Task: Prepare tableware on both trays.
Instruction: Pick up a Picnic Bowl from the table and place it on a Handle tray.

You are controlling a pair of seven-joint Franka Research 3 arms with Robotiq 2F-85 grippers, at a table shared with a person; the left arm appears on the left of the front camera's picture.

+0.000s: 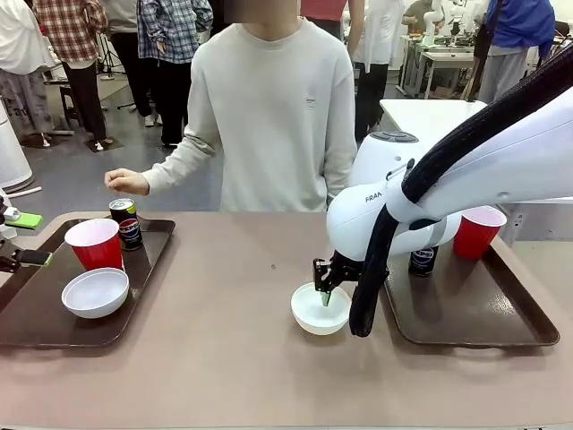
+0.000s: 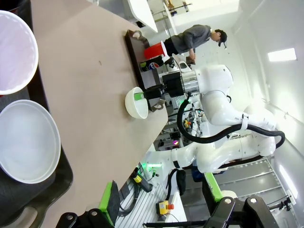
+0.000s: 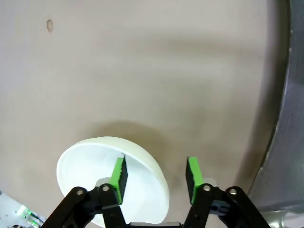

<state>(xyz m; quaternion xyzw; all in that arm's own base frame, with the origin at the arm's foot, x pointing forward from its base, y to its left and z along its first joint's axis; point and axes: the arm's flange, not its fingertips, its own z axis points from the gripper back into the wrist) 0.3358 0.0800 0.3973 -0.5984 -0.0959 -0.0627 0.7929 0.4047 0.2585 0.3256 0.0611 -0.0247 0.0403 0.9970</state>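
Two trays are laid out on the tabletop (image 1: 224, 296), the left tray (image 1: 36, 313) against its left edge and the right tray (image 1: 474, 313) against its right edge. On the left tray a full set is seen: the left red cup (image 1: 94, 244) upright toward the far side, the left can (image 1: 126, 224) just behind it, and the left bowl (image 1: 95, 293) toward the near side. Above that can, at the tray's far edge, the person's hand (image 1: 125, 182) is held closed. On the right tray only the right red cup (image 1: 478, 230) and the right can (image 1: 423, 261) are found, both along its far side. And now the action: the loose bowl (image 1: 313, 315) is sitting on bare tabletop just beside the right tray's left rim, and the right gripper (image 1: 324, 285) is lowered over its rim, one green pad inside the bowl, the other outside, jaws apart and not clamped. At the left edge, the left gripper (image 1: 27, 239) is held wide open with nothing between its pads.
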